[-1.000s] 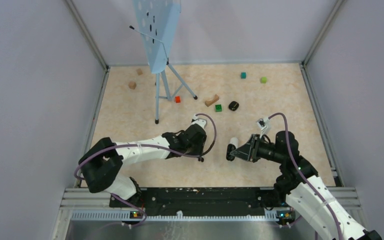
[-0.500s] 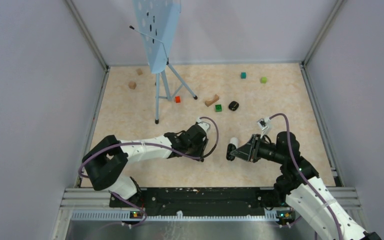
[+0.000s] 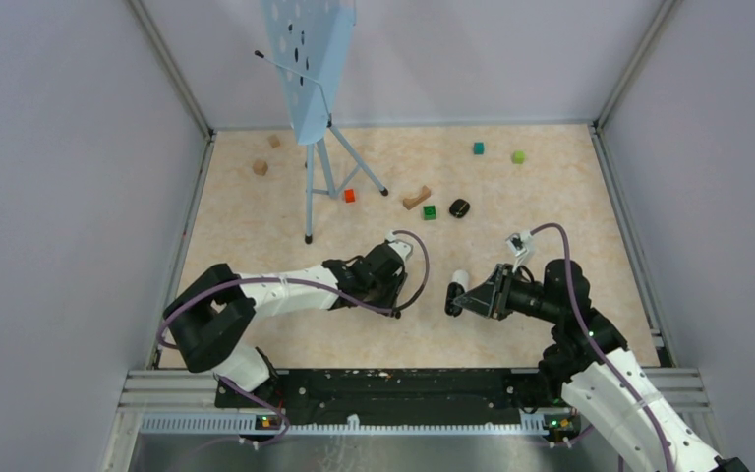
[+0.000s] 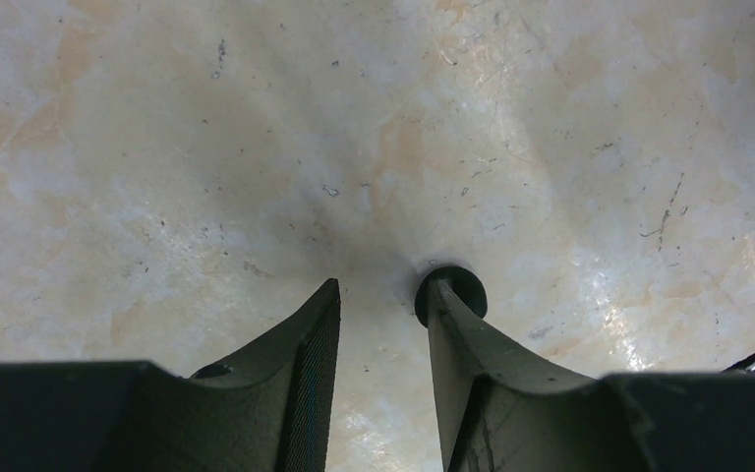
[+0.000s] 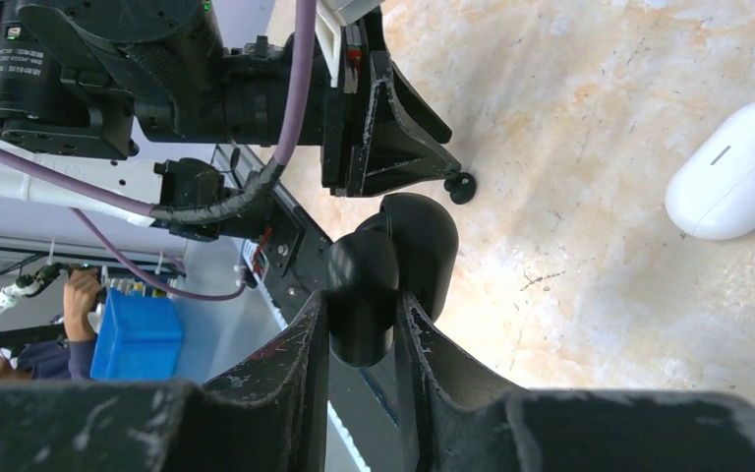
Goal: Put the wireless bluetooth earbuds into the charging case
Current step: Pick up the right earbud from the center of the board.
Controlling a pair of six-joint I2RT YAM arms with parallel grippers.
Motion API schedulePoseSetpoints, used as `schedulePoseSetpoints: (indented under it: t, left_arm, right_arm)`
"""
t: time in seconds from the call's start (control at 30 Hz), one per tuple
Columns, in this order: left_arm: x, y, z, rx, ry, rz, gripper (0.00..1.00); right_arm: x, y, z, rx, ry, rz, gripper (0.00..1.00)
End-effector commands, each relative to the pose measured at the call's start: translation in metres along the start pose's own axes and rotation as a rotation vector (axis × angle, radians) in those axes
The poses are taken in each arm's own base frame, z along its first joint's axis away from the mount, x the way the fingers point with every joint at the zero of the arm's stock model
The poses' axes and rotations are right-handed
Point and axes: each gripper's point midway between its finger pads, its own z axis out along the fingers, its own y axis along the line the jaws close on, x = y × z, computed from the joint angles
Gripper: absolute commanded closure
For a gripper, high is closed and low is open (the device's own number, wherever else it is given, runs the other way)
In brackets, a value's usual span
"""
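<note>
We judge the step in hand to be picking up a bud. Our left gripper (image 4: 383, 287) stands half open over the table (image 4: 206, 147) with nothing between its fingers. A black earbud (image 4: 464, 287) lies just outside, touching one fingertip. The next move calls for a sideways shift to straddle the bud before closing. It shows only a round rim facing up, so we cannot tell its long axis. Our right gripper (image 5: 362, 300) clamps the black charging case (image 5: 403, 246), whose length runs across the fingers.
</note>
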Motion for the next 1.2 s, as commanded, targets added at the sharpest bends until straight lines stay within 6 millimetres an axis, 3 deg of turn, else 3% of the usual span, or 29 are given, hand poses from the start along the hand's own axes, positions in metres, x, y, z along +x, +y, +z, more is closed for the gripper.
schedulePoseSetpoints:
  t: [0.0,0.13,0.67,1.17]
  left_arm:
    - [0.004,-0.001,0.003,0.023,0.007,0.023,0.57]
    - [0.015,-0.004,0.006,0.049,0.036,0.032,0.57]
    - [0.023,-0.030,-0.004,0.198,0.063,0.080,0.59]
    - [0.029,-0.051,-0.022,0.340,0.054,0.069,0.73]
  right_arm:
    - [-0.005,0.004,-0.001,-0.020,-0.027,-0.013,1.00]
    - [-0.005,0.004,-0.001,-0.023,-0.031,-0.010,1.00]
    - [-0.007,0.005,0.000,-0.024,-0.030,-0.010,1.00]
    - [-0.009,0.006,-0.001,-0.021,-0.035,-0.010,1.00]
